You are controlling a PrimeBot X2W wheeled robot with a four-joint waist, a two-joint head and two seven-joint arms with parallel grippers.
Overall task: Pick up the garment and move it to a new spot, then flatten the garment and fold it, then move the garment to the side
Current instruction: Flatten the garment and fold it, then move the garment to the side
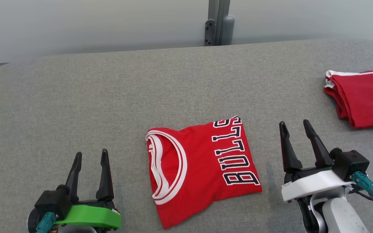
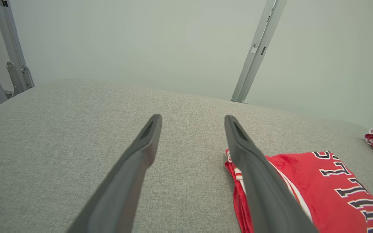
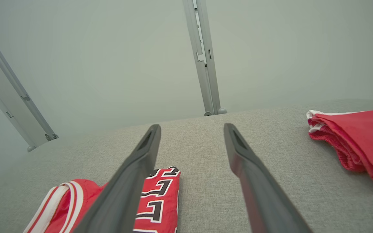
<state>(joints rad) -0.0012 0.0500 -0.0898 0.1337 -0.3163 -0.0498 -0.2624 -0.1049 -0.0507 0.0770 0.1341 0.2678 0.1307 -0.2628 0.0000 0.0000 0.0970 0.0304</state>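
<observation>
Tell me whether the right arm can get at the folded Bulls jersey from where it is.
Probably yes. The right gripper stands open beside the Bulls jersey, with just bare grey tabletop between them; the other red garment lies farther right, out of the way.

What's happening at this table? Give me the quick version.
A two-armed robot is working on a red Bulls jersey, which lies folded on the grey table between its grippers. The left gripper and the right gripper are both open, one on each side of the jersey, holding nothing. Another folded red garment sits at the far right. Moving the jersey aside seems to be what's left.
</observation>
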